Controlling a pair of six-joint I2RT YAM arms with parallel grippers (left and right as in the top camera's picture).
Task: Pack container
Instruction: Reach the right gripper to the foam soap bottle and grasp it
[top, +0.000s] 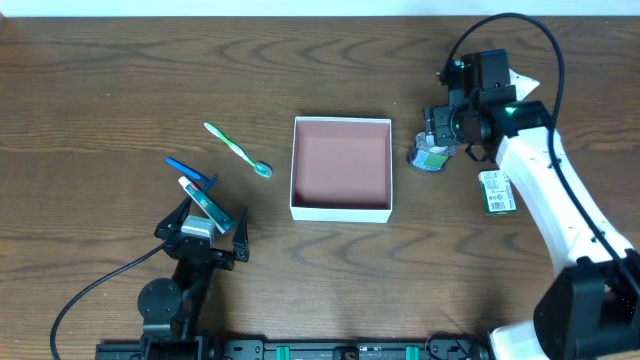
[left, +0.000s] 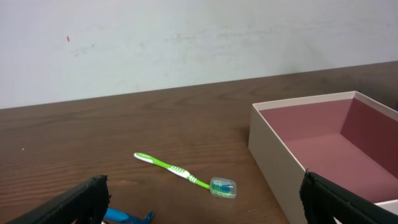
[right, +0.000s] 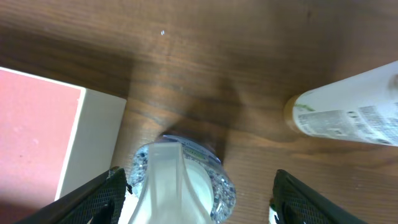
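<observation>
White-walled and square, the shallow container with a reddish-brown floor (top: 340, 212) sat mid-table in the overhead view, with nothing in it. To its left lay one green toothbrush (top: 238, 150), and further left one blue-handled razor-like item (top: 185, 167) touching one white-and-teal tube (top: 207, 205). The left gripper (top: 203, 222) hung over that tube with its jaws spread. To the container's right the right gripper (top: 437, 140) stood over one small clear round tub (top: 428, 158), and one white-and-green box lay further right.

From the left wrist, the left gripper (left: 202, 200) showed both fingers wide apart and nothing between them. The toothbrush (left: 180, 173) lay left of the container's near wall (left: 273, 155), and a bit of the blue item (left: 127, 216) peeked in at the bottom.

From the right wrist, the right gripper (right: 199, 199) straddled the tub (right: 180, 180), fingers parted and touching nothing. The container's wall (right: 99, 124) was just beside the tub, and the box (right: 348, 112) lay on the far side.

By judgement, nothing was packed yet. The rounded tub could slip out of a closing grip or be pushed against the wall. On the left, closing might also catch the blue item, since it touched the tube.
</observation>
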